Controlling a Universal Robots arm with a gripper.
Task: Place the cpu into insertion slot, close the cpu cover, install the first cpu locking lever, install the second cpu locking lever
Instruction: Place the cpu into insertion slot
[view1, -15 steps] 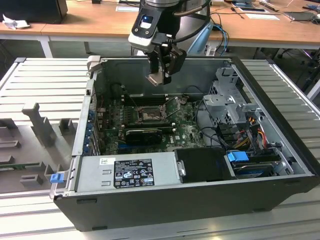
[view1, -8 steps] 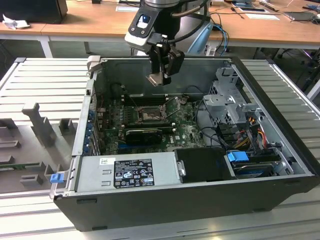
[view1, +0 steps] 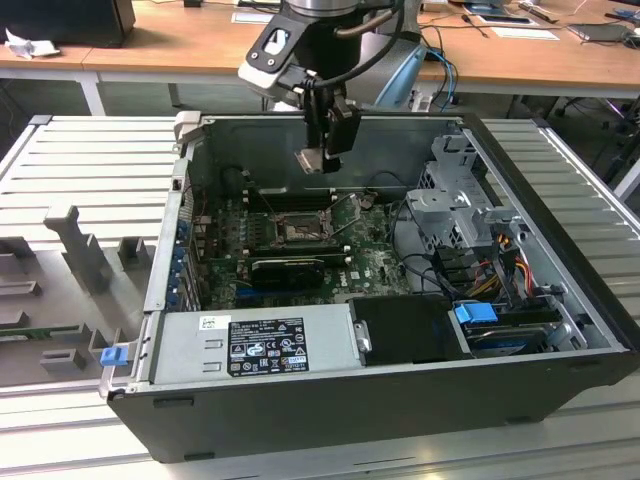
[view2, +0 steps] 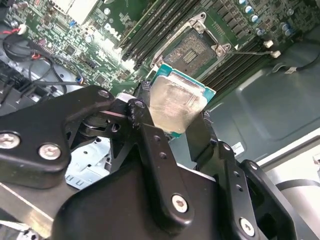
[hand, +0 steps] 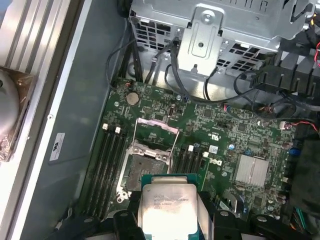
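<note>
My gripper (view1: 322, 150) is shut on the cpu (view1: 311, 160), which hangs in the air inside the open computer case, above the green motherboard (view1: 365, 262). In both wrist views the black fingers (view2: 144, 112) clamp two opposite edges of the cpu (view2: 175, 106), whose silver metal top faces the camera. The insertion slot (hand: 146, 169) lies bare on the board just beyond the cpu (hand: 167, 201), its dark pin field (view2: 192, 50) exposed. The cpu cover (hand: 157, 131) stands swung up at the slot's far edge. A thin locking lever (view1: 346, 214) sticks up beside the insertion slot (view1: 297, 228).
Long black memory slots (hand: 111, 160) flank the socket on both sides. A black card (view1: 288, 268) lies in front of it. A grey power supply (view1: 255, 345) fills the near side of the case, and a metal drive cage (view1: 455, 205) with cables (view1: 500, 255) stands at the exterior view's right.
</note>
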